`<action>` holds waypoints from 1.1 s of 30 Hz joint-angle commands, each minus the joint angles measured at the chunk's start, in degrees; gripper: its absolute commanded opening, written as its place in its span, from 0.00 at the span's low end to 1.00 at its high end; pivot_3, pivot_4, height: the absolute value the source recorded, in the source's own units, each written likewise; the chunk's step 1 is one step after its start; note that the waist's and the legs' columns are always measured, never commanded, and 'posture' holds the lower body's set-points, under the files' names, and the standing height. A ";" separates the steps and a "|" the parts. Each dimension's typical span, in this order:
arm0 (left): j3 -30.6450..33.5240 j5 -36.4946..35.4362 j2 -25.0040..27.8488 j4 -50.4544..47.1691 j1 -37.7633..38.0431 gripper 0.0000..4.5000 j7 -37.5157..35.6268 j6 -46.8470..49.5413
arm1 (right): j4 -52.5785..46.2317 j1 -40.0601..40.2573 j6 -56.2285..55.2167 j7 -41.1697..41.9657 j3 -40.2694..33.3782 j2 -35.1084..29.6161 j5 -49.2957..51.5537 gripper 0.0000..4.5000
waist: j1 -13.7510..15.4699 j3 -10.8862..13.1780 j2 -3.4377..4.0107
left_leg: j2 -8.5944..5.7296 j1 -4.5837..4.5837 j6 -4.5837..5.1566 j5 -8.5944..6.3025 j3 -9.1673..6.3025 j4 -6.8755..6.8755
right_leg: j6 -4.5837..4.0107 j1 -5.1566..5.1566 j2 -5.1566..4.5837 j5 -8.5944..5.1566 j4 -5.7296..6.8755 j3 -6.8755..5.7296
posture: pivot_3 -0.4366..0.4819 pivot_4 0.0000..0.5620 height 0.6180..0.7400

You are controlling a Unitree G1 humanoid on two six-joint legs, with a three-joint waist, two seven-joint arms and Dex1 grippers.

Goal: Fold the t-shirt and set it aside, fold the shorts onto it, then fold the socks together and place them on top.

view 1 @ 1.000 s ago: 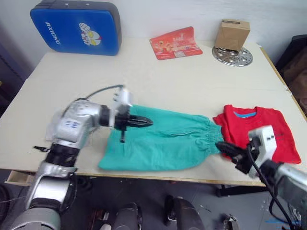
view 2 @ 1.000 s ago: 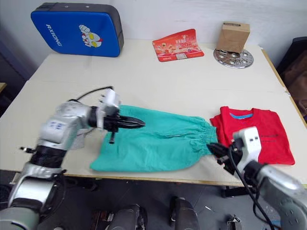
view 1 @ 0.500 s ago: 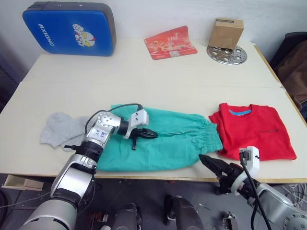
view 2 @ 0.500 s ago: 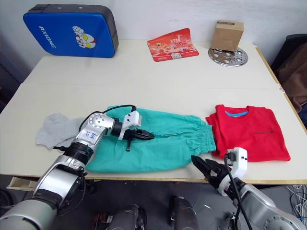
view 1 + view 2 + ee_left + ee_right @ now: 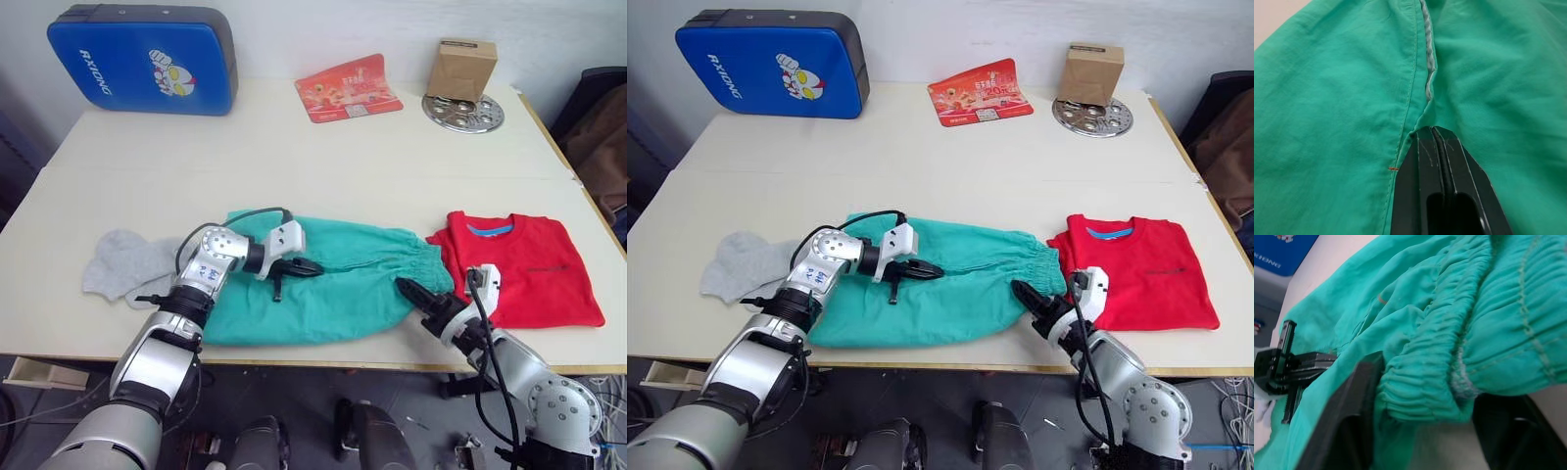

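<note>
Teal-green thin fabric shorts [image 5: 323, 294] spread flat near the front edge of a pale wooden table [image 5: 323, 166], gathered elastic waistband toward the right. Left arm bent at the elbow, forearm reaching inward low over the cloth, left gripper [image 5: 312, 266] resting on the middle of the shorts with its two black fingers pressed together beside a seam, nothing visibly pinched between them. Right arm coming up from below the front edge, forearm angled inward, right gripper [image 5: 408, 289] at the waistband corner, fingers spread wide with the bunched elastic lying between them, not clamped. Bright red short-sleeved t-shirt [image 5: 524, 269] with a blue inner collar band folded just right of the shorts, touching the waistband. Pair of small light grey knit socks [image 5: 122, 264] heaped left of the shorts, beside the left elbow.
</note>
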 commanded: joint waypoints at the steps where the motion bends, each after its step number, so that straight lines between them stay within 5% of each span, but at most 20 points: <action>1: 0.17 2.78 0.44 1.58 1.14 0.00 3.44 1.41 | -5.37 -3.28 -2.11 5.50 2.40 -3.57 -2.47 0.22 | 0.01 0.00 0.00 | 0.01 0.00 0.00 0.00 -0.02 0.00 | 0.00 0.00 0.01 0.00 0.00 -0.01 | 0.48 0.27 1.00; 4: -0.16 3.57 0.00 1.44 2.41 0.00 5.10 1.60 | -6.02 -6.59 -3.14 10.61 6.67 -7.02 -6.85 0.00 | -0.02 -0.01 0.01 | 0.02 0.02 0.00 0.00 -0.03 -0.01 | 0.00 0.00 0.02 0.00 -0.02 -0.02 | 0.48 0.27 1.00; 9: -0.06 4.02 -0.15 1.15 2.95 0.00 7.37 2.41 | -3.92 -17.08 -5.18 20.30 17.58 -9.74 -15.31 0.00 | -0.03 -0.03 0.01 | 0.00 0.05 0.02 0.00 -0.02 0.03 | 0.00 0.03 -0.01 0.00 -0.05 -0.02 | 0.48 0.27 1.00; 14: 2.06 3.92 -1.47 4.26 0.88 0.00 14.86 4.23 | 6.83 -32.81 -6.98 27.90 28.12 -4.32 -23.48 0.00 | -0.01 -0.05 -0.02 | 0.00 0.06 0.02 0.03 -0.04 0.09 | -0.02 0.03 -0.03 0.01 0.02 -0.07 | 0.48 0.27 1.00; 20: 5.22 1.54 -0.39 -0.16 2.31 0.00 15.35 7.81 | 14.66 -38.22 -11.04 34.61 35.27 -1.41 -33.06 0.00 | -0.12 -0.07 -0.04 | 0.01 -0.05 0.02 0.03 -0.08 0.07 | -0.01 0.02 -0.03 0.02 0.06 -0.18 | 0.48 0.27 1.00; 27: 16.91 -10.11 4.53 -20.11 5.27 0.37 15.13 23.83 | 17.74 -39.93 -14.31 41.79 37.08 1.44 -37.17 0.00 | -1.70 -0.03 0.01 | 0.10 -0.21 -0.08 0.06 -0.09 0.01 | -0.01 -0.18 0.01 0.02 0.08 -0.20 | 0.48 0.27 1.00; 28: 18.61 -11.49 5.57 -22.34 5.29 0.42 15.44 26.11 | 18.11 -40.25 -14.68 42.79 37.24 1.84 -37.53 0.13 | -1.71 -0.03 0.01 | 0.11 -0.27 -0.09 0.06 -0.10 0.02 | -0.02 -0.23 0.02 0.02 0.08 -0.20 | 0.48 0.27 1.00; 33: 24.39 -13.96 12.24 -25.57 4.57 0.76 16.97 30.65 | 20.14 -42.19 -16.54 47.89 38.04 4.31 -38.77 0.48 | -1.61 -0.02 0.03 | 0.10 -0.33 -0.13 0.06 -0.14 0.00 | -0.01 -0.27 0.00 0.02 0.03 -0.24 | 0.48 0.27 1.00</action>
